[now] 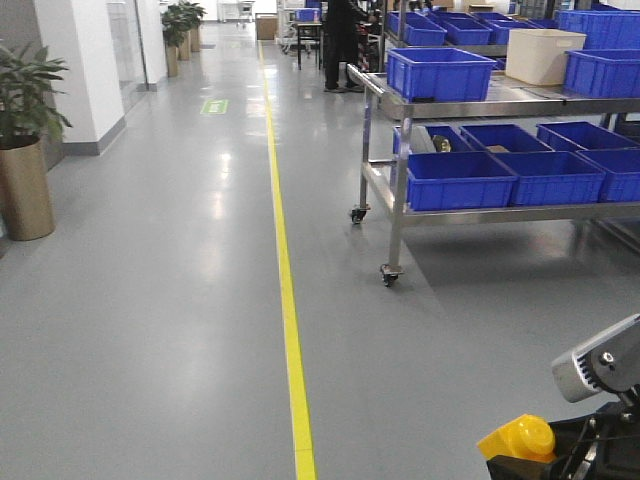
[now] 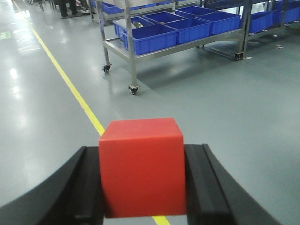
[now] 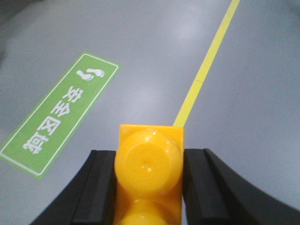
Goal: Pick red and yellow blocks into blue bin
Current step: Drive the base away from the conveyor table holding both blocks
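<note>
In the left wrist view my left gripper (image 2: pixel 145 157) is shut on the plain red cube (image 2: pixel 140 173) and holds it above the grey floor. In the right wrist view my right gripper (image 3: pixel 149 157) is shut on the yellow studded brick (image 3: pixel 149 168), also held above the floor. The brick (image 1: pixel 520 438) and the right gripper (image 1: pixel 560 455) show at the bottom right of the front view. The left gripper is out of the front view. Several blue crates (image 1: pixel 440 72) stand on a steel trolley ahead to the right. I cannot tell which one is the task's blue bin.
The wheeled steel trolley (image 1: pixel 392 215) has two shelves of blue crates (image 2: pixel 149 37) and a beige tub (image 1: pixel 542 55). A yellow floor line (image 1: pixel 287 290) runs ahead. A potted plant (image 1: pixel 22 150) stands at left, a person (image 1: pixel 342 40) far back. A green floor sign (image 3: pixel 58 112) lies left of the yellow line.
</note>
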You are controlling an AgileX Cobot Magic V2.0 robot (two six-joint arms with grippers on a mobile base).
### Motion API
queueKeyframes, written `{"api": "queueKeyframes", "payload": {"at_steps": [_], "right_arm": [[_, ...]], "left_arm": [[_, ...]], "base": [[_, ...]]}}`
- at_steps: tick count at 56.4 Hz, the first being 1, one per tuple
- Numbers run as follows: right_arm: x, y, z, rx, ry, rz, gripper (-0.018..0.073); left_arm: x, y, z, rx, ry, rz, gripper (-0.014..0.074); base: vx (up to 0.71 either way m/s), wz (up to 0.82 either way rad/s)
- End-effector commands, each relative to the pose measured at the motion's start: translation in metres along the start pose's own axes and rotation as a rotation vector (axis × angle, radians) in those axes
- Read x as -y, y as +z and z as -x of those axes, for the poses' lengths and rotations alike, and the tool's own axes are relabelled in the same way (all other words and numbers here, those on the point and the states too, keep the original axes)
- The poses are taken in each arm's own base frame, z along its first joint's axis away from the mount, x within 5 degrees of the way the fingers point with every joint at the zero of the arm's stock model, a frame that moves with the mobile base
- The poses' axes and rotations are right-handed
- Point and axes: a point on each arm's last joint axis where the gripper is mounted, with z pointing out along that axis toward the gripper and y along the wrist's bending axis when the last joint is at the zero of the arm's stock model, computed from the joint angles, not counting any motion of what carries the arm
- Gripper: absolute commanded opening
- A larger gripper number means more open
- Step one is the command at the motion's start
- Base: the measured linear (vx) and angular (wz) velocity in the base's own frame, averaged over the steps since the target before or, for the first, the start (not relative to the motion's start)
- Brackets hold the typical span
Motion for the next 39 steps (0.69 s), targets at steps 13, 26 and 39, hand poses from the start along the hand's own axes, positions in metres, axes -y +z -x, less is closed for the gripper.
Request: {"api": "queueKeyframes", "payload": {"at_steps": [13,26,39], "right_arm": [[0.0016,-0.0086,0.0135,0.096,-0.01,-0.029,0.0256],[0.0016,-0.0086,0.0135,0.096,-0.01,-0.029,0.0256],[0.0016,-0.0086,0.0135,0.096,-0.01,-0.029,0.0256]], "left_arm": [[-0.0012,-0.0005,0.0144,0.091,-0.01,0.002,0.0286],[-0.0012,-0.0005,0.0145,0.092,-0.01,0.002,0.0286],[-0.0012,-0.0005,0.0145,0.092,-0.01,0.002,0.0286]], "base": [[0.4,-0.22],[0.42,-0.24],[0.42,-0.22]]}}
